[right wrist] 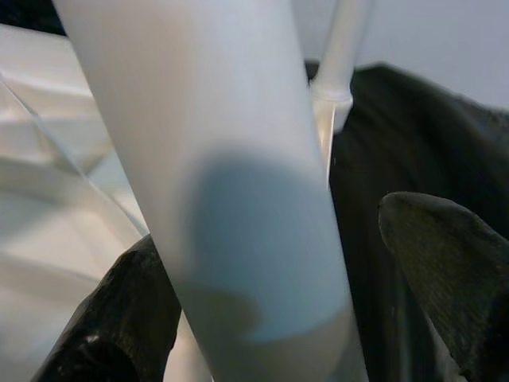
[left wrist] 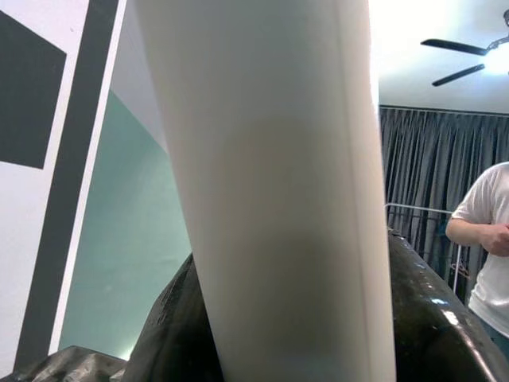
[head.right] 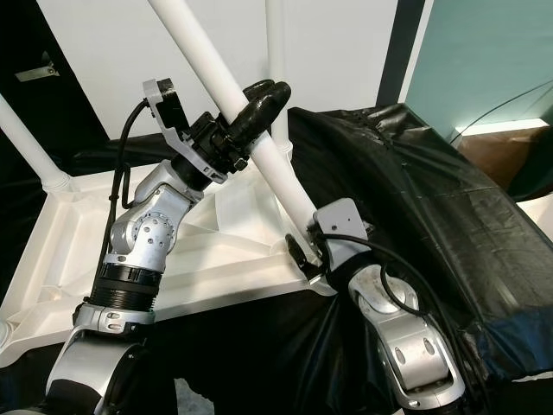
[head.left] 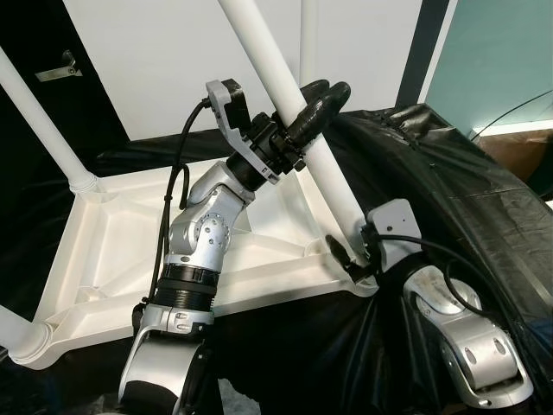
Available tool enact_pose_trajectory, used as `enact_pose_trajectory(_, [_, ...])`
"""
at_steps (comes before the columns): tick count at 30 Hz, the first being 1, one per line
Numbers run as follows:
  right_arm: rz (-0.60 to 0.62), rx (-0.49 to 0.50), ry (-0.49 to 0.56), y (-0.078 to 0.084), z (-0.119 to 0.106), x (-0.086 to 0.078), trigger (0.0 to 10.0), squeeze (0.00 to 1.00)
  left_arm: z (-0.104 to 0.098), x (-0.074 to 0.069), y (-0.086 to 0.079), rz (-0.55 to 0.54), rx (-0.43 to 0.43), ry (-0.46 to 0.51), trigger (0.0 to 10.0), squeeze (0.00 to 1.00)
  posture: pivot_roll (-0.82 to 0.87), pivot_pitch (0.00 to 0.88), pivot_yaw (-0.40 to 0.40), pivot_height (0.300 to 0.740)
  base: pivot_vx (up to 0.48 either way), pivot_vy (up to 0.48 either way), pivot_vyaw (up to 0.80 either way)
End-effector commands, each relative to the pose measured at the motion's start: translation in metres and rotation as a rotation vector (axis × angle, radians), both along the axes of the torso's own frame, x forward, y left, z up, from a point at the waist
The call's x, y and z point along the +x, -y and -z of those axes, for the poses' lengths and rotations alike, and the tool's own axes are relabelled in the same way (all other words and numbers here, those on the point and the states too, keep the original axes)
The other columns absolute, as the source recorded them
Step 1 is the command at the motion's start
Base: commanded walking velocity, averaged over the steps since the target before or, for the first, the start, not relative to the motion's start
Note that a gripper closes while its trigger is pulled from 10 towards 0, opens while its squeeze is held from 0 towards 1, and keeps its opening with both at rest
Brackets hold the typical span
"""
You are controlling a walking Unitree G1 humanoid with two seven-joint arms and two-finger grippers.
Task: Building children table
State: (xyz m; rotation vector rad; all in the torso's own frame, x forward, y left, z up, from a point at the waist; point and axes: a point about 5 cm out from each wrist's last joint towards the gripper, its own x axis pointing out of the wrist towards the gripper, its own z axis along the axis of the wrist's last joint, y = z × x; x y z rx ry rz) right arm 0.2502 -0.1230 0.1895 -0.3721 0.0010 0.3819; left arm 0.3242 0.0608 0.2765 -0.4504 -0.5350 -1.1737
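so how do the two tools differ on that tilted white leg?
The left tool grips the tilted white plastic table leg high up, fingers wrapped around it. The right tool is open around it low down, at the leg's base by the corner of the upturned white plastic tabletop. The left arm reaches up; the right arm stays low. Only the left tool holds the leg.

Teal wall (head.left: 488, 60), grey curtains (left wrist: 425, 171)

Black plastic sheet (head.left: 449, 173) lying crumpled under the work; ceiling fan (left wrist: 465, 60) hanging overhead; grey curtains (left wrist: 421, 167) hanging behind; person in white shirt (left wrist: 489, 231) standing beside them.
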Motion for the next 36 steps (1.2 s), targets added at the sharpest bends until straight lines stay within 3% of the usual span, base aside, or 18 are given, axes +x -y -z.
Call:
enact_pose_trajectory(1, [-0.025,0.006,0.026,-0.003,-0.011,-0.002,10.0,0.0,0.006,-0.003,0.003,0.049,0.039,0.03,0.0,0.0,-0.2,0.011,0.057,0.74,0.0,0.0,0.0])
enact_pose_trajectory(9, [-0.066,0.011,0.039,-0.008,-0.026,-0.006,10.0,0.0,0.009,-0.002,0.005,0.046,0.047,0.025,0.0,0.0,-0.21,0.013,0.051,0.74,0.0,0.0,0.0])
enact_pose_trajectory(10, [-0.062,0.017,0.021,-0.007,-0.025,-0.006,4.3,0.0,0.01,-0.002,0.006,0.045,0.049,0.024,0.0,0.0,-0.21,0.013,0.051,0.74,0.0,0.0,0.0])
enact_pose_trajectory(11, [-0.057,0.022,-0.003,-0.005,-0.022,-0.007,0.0,0.0,0.01,-0.002,0.006,0.044,0.049,0.023,0.0,0.0,-0.21,0.012,0.049,0.74,0.0,0.0,0.0])
enact_pose_trajectory(26, [-0.035,0.071,-0.133,0.003,-0.004,0.001,0.0,0.0,0.007,-0.004,0.004,0.041,0.029,0.024,0.0,0.0,-0.19,0.01,0.046,0.74,0.0,0.0,0.0])
enact_pose_trajectory(27, [-0.031,0.074,-0.135,0.003,-0.004,0.001,0.0,0.0,0.007,-0.004,0.003,0.041,0.025,0.022,2.6,1.0,-0.19,0.01,0.046,0.74,0.0,0.0,0.0])
enact_pose_trajectory(28, [-0.031,0.074,-0.135,0.003,-0.004,0.001,0.0,0.0,0.007,-0.004,0.003,0.041,0.025,0.022,2.6,1.0,-0.19,0.01,0.046,0.74,0.0,0.0,0.0])
enact_pose_trajectory(29, [-0.021,0.078,-0.131,0.004,-0.005,0.002,0.0,0.0,0.005,-0.007,0.001,0.072,0.003,0.023,7.1,1.0,-0.19,0.013,0.046,0.74,0.0,0.0,0.0])
enact_pose_trajectory(30, [-0.01,0.082,-0.118,0.004,-0.008,0.003,4.1,0.0,0.0,-0.013,-0.001,0.129,-0.036,0.039,10.0,1.0,-0.19,0.016,0.046,0.74,0.0,0.0,0.0])
enact_pose_trajectory(31, [-0.003,0.085,-0.109,0.004,-0.009,0.004,5.5,0.0,-0.003,-0.019,-0.003,0.17,-0.062,0.053,10.0,1.0,-0.19,0.016,0.046,0.74,0.0,0.0,0.0])
enact_pose_trajectory(32, [-0.003,0.085,-0.109,0.004,-0.009,0.004,5.5,0.0,-0.003,-0.019,-0.003,0.17,-0.062,0.053,10.0,1.0,-0.19,0.016,0.046,0.74,0.0,0.0,0.0])
enact_pose_trajectory(33, [0.004,0.084,-0.095,0.004,-0.011,0.005,10.0,0.0,-0.006,-0.022,-0.005,0.194,-0.084,0.058,10.0,1.0,-0.19,0.019,0.048,0.74,0.0,0.0,0.0])
enact_pose_trajectory(35, [0.007,0.077,-0.064,0.003,-0.015,0.006,10.0,0.0,-0.006,-0.031,-0.01,0.273,-0.087,0.086,10.0,1.0,-0.19,0.022,0.052,0.74,0.0,0.0,0.0])
enact_pose_trajectory(36, [0.005,0.074,-0.051,0.002,-0.016,0.006,10.0,0.0,-0.004,-0.034,-0.012,0.304,-0.079,0.091,10.0,0.46,-0.19,0.023,0.052,0.74,0.0,0.0,0.0])
